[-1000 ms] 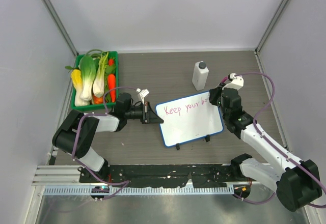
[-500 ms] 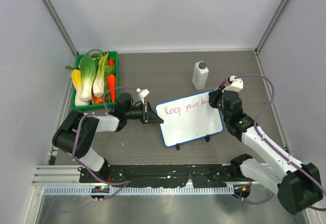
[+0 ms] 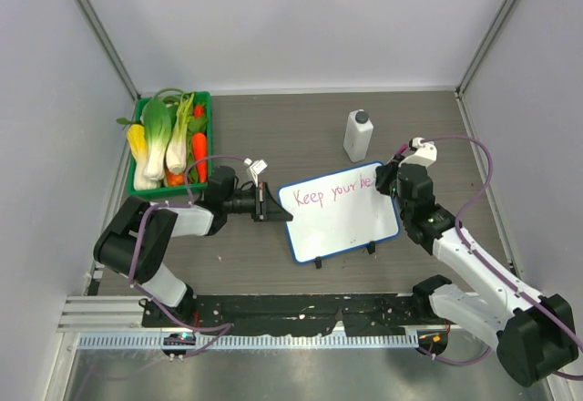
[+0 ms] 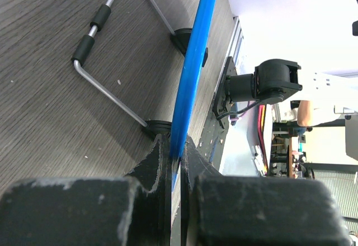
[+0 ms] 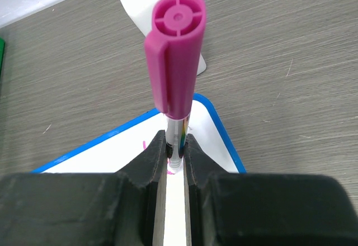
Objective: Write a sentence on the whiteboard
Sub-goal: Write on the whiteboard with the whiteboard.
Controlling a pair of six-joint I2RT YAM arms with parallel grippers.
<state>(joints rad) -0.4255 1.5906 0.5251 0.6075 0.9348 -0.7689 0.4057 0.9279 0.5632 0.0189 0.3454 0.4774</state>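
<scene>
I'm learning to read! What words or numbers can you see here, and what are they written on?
"Keep your": the sentence, handwritten in pink-red on the whiteboard.
An unfinished third word follows it at the board's right edge; it is too incomplete to read.
The marker has some print on its barrel, mostly hidden and too small to read.
The white bottle shows no readable label.

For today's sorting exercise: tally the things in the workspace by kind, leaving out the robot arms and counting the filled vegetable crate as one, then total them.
whiteboard: 1
marker: 1
white bottle: 1
green crate: 1
Total: 4
</scene>
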